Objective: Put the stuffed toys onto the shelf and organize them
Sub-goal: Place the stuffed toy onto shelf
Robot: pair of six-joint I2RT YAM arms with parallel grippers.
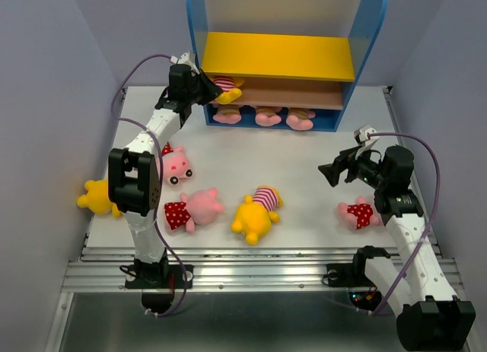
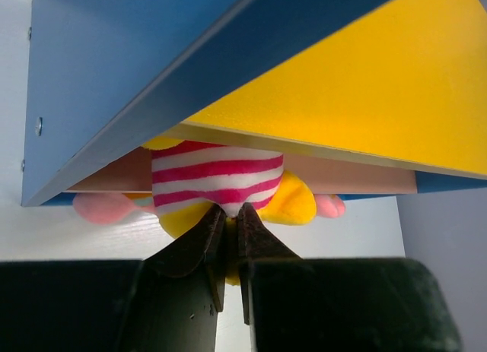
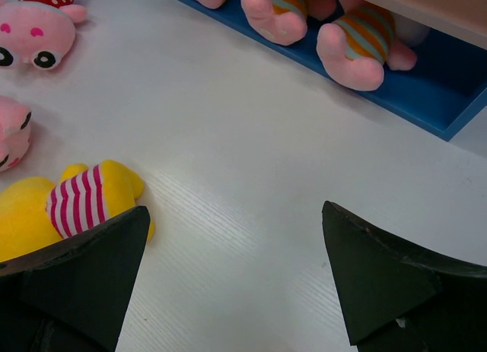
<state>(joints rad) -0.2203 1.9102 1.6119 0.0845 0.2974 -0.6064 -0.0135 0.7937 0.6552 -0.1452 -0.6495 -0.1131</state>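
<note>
Yellow bear (image 2: 217,186) under yellow board (image 2: 365,86), pigs (image 1: 268,118) below

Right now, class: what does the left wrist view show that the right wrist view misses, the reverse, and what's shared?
Only left wrist: the left gripper, jaws narrow, at a striped-shirt yellow bear on the middle board, under the yellow upper board. Only right wrist: the open right gripper, a loose yellow bear and a dotted pig. Both: the blue shelf and pink pig feet.
</note>
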